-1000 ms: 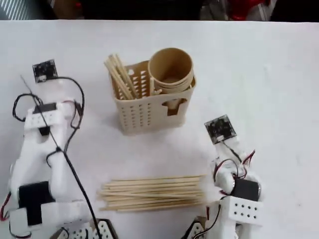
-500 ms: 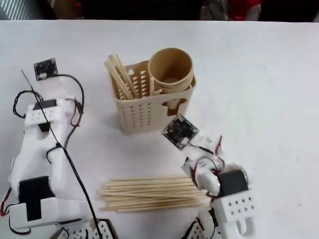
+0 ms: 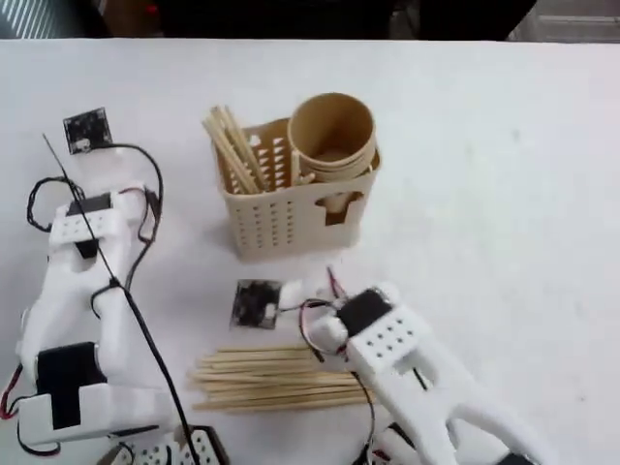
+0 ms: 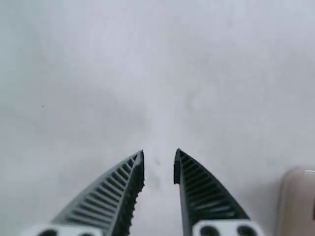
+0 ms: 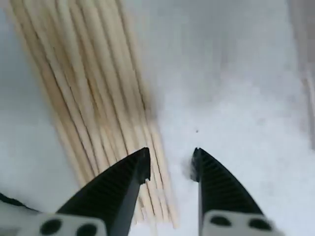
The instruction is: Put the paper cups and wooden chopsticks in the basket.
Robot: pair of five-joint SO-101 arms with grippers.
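A beige slotted basket [image 3: 291,218] stands mid-table, holding stacked paper cups [image 3: 332,134] and several wooden chopsticks [image 3: 232,150] that lean out at its left. A loose pile of chopsticks [image 3: 276,378] [image 5: 86,93] lies on the table in front of it. My right arm [image 3: 387,339] stretches over this pile. The right gripper [image 5: 170,162] is open just above the table at the pile's edge, one finger over the sticks, holding nothing. My left arm [image 3: 82,242] stands at the left. The left gripper [image 4: 159,167] hangs slightly open over bare white table.
The white table [image 3: 504,174] has free room to the right of the basket and behind it. A black cable [image 3: 145,339] runs along the left arm. A beige corner [image 4: 300,196] shows at the edge of the left wrist view.
The right arm has swung from the table's right front toward the left, ending over the loose chopstick pile. The left arm has barely moved.
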